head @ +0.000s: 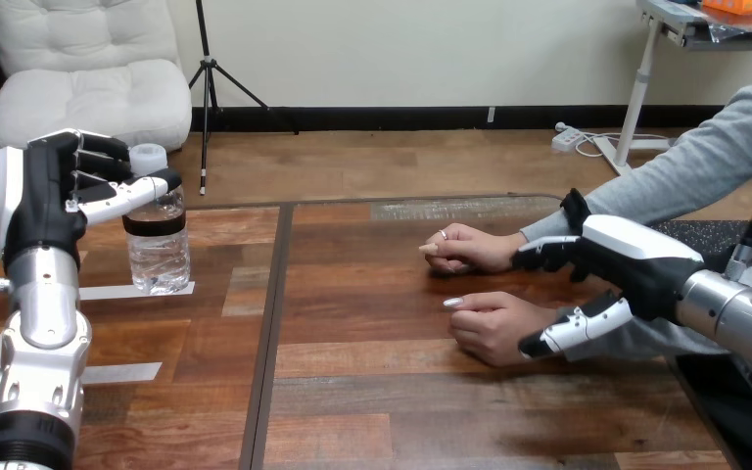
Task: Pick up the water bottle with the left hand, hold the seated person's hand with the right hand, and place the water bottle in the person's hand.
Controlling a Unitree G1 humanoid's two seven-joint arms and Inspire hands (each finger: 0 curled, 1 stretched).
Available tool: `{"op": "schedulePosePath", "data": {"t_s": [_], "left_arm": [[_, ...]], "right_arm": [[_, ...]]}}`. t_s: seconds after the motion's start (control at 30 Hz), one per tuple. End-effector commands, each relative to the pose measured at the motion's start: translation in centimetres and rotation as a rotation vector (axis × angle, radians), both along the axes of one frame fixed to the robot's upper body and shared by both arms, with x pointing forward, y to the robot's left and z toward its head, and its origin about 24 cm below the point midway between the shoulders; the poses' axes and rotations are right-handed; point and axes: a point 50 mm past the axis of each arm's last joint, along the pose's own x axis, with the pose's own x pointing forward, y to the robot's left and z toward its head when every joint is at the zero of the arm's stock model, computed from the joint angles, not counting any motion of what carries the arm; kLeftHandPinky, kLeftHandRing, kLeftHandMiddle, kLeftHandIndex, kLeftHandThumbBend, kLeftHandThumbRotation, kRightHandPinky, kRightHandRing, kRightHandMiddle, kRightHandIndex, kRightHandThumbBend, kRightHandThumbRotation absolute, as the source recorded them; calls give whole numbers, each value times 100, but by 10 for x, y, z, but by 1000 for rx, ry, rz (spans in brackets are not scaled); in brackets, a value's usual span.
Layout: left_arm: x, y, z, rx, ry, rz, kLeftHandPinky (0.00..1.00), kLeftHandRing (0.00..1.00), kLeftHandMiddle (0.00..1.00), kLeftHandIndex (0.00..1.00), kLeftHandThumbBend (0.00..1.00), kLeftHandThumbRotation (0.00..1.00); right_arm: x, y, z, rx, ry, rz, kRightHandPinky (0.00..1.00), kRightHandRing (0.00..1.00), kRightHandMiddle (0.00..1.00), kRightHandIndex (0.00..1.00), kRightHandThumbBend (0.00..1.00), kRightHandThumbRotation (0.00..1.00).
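Observation:
A clear water bottle (158, 245) with a white cap and dark label band stands on the table at the left, on a strip of white tape. My left hand (44, 196) is up against its top: the thumb lies across the front of the bottle's shoulder and the curled fingers reach the cap from the left. At the right, the person's two hands rest on the table, a far one (470, 247) and a near one (494, 325). My right hand (636, 259) hovers over the near wrist, fingers on its far side and thumb on its near side, spread and not closed round it.
White tape strips (117, 373) mark the table's left part. A dark seam (272, 333) runs down the table between the bottle and the person's hands. The person's grey sleeve (705, 166) comes in from the upper right.

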Motion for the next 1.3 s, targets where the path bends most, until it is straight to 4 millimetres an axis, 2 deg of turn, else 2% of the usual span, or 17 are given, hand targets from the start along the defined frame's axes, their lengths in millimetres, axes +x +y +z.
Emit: {"op": "schedulePosePath", "data": {"t_s": [0.0,0.7,1.27], "left_arm": [[11,-3,37,30,-135,-22,31,38,44,45,76,0],[10,-3,37,19,-134,-17,31,38,44,45,76,0],[9,-2,36,14,-127,-8,31,38,45,46,76,0]], "right_arm": [[18,-3,35,-64,-104,4,77,85,85,85,100,51],[27,-3,36,-202,-54,2,75,85,86,84,100,41],[32,-5,35,-236,-10,-29,70,83,86,85,100,41]]}}
